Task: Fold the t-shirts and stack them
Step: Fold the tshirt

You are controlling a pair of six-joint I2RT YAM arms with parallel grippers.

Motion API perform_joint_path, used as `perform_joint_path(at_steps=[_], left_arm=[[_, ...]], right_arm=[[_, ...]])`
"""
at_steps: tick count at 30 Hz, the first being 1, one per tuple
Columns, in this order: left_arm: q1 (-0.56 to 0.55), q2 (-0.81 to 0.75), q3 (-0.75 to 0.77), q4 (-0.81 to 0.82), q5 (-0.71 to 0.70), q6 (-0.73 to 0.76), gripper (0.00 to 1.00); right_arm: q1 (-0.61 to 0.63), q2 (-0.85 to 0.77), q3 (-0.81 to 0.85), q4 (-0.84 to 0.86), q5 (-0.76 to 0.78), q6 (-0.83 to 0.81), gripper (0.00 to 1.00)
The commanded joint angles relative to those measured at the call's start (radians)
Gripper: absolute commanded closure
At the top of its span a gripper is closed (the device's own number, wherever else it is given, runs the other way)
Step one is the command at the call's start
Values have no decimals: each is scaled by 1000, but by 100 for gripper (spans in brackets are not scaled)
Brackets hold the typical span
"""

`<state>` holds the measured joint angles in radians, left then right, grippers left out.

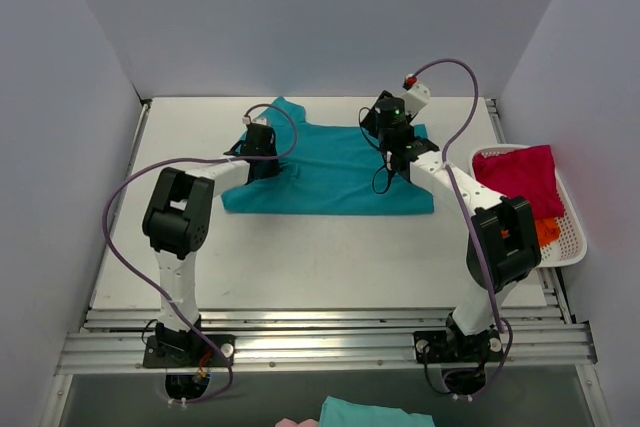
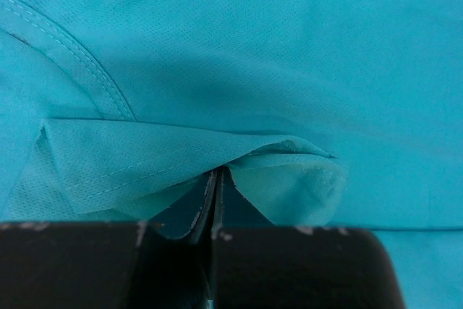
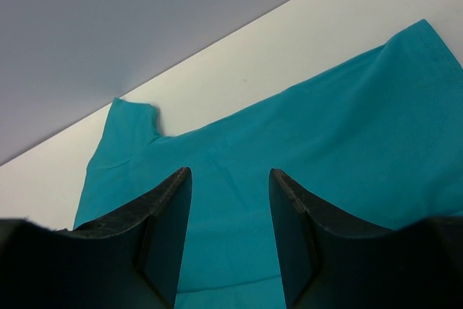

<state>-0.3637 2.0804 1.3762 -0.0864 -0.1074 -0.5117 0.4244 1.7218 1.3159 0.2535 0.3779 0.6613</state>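
Note:
A teal-blue t-shirt (image 1: 330,175) lies spread on the white table, towards the back. My left gripper (image 1: 262,154) is at its left edge and is shut on a pinched fold of the teal cloth (image 2: 217,171), which rises in a small tent over the shirt (image 2: 289,48). My right gripper (image 1: 392,143) is open and empty above the shirt's right part (image 3: 231,200); a sleeve (image 3: 126,124) shows beyond its fingers. A crimson-pink t-shirt (image 1: 520,177) lies in the basket at the right, with a bit of orange cloth (image 1: 546,232) under it.
A white slatted basket (image 1: 572,237) stands at the table's right edge. Grey walls close in the left, back and right. More teal cloth (image 1: 375,413) and a pink scrap lie below the front rail. Purple cables loop over both arms.

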Motion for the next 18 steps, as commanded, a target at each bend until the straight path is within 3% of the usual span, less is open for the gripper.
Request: perform_joint_path(at_steps=[1,9,15,18], left_arm=[[5,23,69,-25,-52,21,98],[26,72,220,-101,-112,48,98],[80,220,559,-208,-158,94,98],[106,227,661,-239,-161,105,90]], right_arm=[[-10,-30,-7,9,1,11,57],[-26,-28,-15,16,-10,11,57],[-41,-37,-18,20,-31,12,56],[-41,-50,-24,23,-40,3,44]])
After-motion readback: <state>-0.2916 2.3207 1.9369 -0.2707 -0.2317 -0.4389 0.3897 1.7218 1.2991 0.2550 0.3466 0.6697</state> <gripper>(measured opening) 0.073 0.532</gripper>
